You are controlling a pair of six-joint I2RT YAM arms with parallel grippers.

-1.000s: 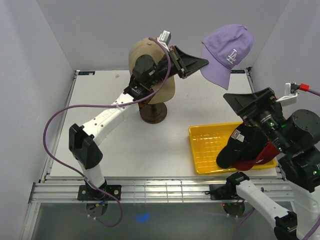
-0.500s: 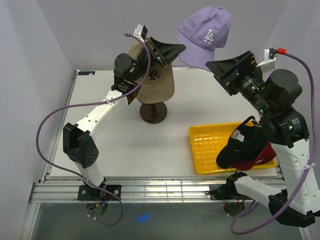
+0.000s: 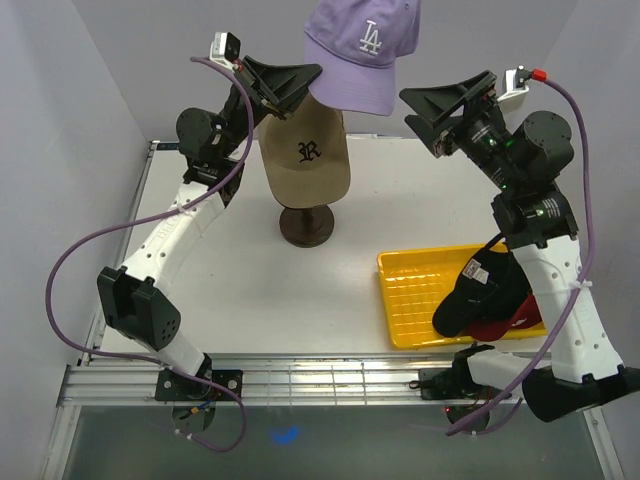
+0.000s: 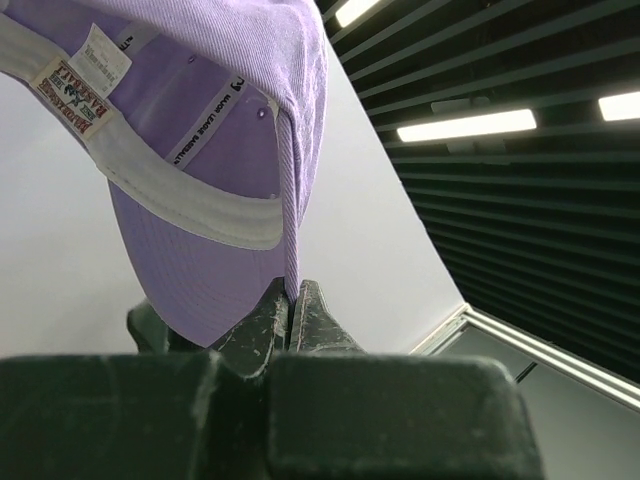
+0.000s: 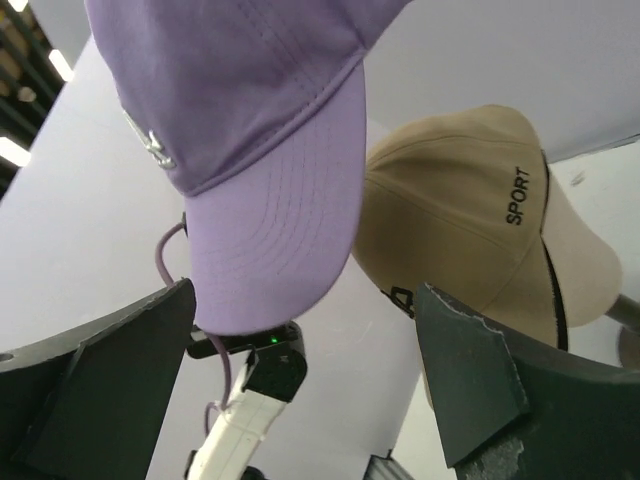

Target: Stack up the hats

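Observation:
A lavender hat (image 3: 362,45) hangs high above the tan hat (image 3: 305,150), which sits on the mannequin head. My left gripper (image 3: 314,76) is shut on the lavender hat's left brim edge; the left wrist view shows the hat's fabric (image 4: 200,150) pinched between the tips of that gripper (image 4: 290,295). My right gripper (image 3: 422,118) is open just right of the lavender hat's brim (image 5: 270,230), not touching it. The tan hat (image 5: 470,220) shows behind the brim. A black hat (image 3: 480,290) lies on a red hat (image 3: 510,322) in the tray.
The mannequin's dark wooden stand (image 3: 307,226) is at mid-table. A yellow tray (image 3: 410,290) sits at the front right. Grey walls enclose the table on three sides. The left arm's purple cable (image 3: 90,250) loops over the left side.
The left gripper carried the lavender hat left and up, over the tan hat. The right arm rose a little higher, its gripper opened wide and came beside the brim.

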